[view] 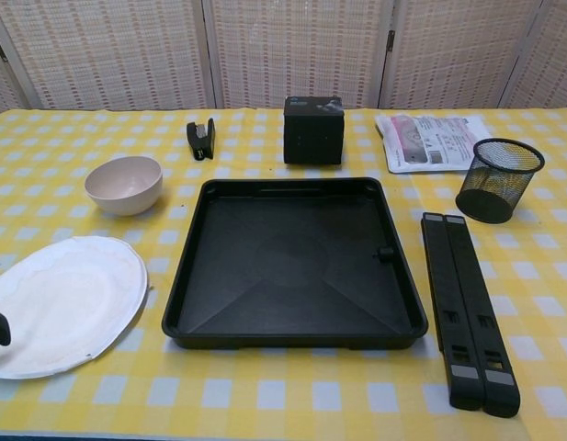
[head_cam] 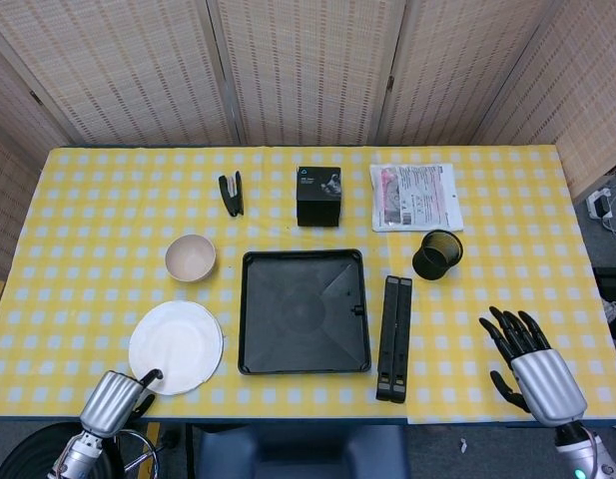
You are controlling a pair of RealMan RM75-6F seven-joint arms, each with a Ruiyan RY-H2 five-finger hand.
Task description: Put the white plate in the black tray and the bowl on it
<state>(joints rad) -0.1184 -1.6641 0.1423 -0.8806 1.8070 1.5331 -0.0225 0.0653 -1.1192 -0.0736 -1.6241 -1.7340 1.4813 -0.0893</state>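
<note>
Each hand, left hand (head_cam: 113, 400) and right hand (head_cam: 534, 367), has a ribbed silver back and black fingers.

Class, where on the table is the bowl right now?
In the head view the bowl sits on the robot's left side of the table, left of the black tray, just behind the white plate and in front of the stapler.
</note>
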